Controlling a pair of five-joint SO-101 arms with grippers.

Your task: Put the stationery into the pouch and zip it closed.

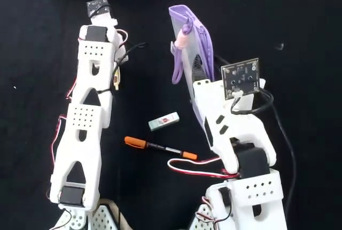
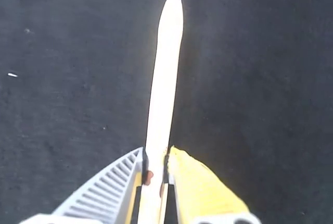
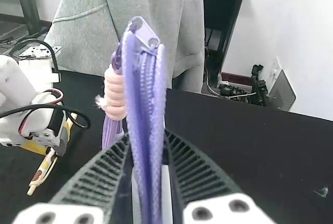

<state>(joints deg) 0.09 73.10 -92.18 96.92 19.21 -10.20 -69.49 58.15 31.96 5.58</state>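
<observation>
Our left tool (image 2: 156, 164) is clamped on a white pen (image 2: 165, 78) that points out over the black surface (image 2: 62, 104). Our right tool (image 3: 147, 153) is closed on the purple pouch (image 3: 143, 78), which stands on edge. Between the arms, an orange-capped marker (image 1: 160, 148) and a small green-and-white item (image 1: 163, 121) lie on the surface.

2 white arms (image 1: 85, 123), red-white cables (image 1: 195, 170)

purple pouch (image 1: 199, 43), white pen (image 2: 165, 78), orange/blk marker (image 1: 160, 147)
</observation>
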